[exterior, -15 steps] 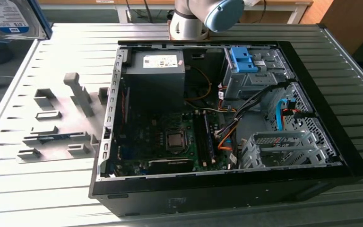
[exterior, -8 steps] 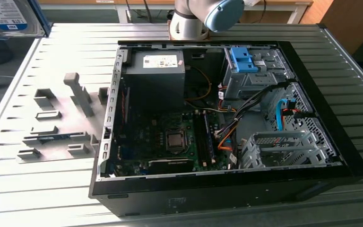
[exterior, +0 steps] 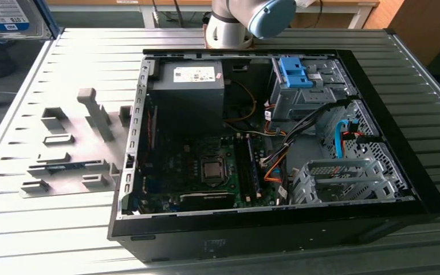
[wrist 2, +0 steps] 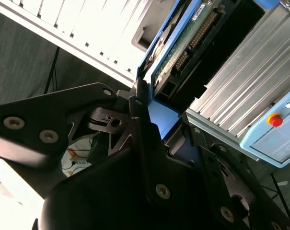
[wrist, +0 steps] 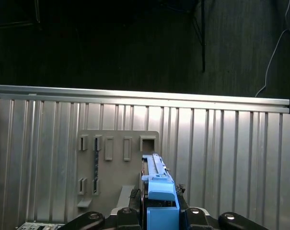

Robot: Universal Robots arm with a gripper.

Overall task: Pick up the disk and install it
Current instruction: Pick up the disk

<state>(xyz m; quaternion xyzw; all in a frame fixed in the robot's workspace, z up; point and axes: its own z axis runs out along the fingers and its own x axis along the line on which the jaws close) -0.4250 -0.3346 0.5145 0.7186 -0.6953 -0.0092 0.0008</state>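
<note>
The disk (exterior: 10, 20), silver-grey with a blue-and-white label and a blue rail, hangs at the far left top of the exterior view, lifted off the table. In the second wrist view my gripper (wrist 2: 159, 124) is shut on the disk (wrist 2: 183, 48). Its black fingers (wrist 2: 140, 120) clamp the blue carrier, and the green circuit board side of the drive faces the camera. In the first wrist view the blue carrier of the disk (wrist: 156, 182) sticks out from between the gripper (wrist: 159, 213) fingers, above the ribbed table.
An open computer case (exterior: 403, 172) lies on the ribbed metal table (exterior: 75, 51). Inside are a grey power-supply box (exterior: 189, 80), a blue bracket (exterior: 297, 71) and a metal drive cage (exterior: 342, 177). A grey fixture plate (exterior: 67, 149) lies at the case's left. The arm's base (exterior: 231, 28) stands behind.
</note>
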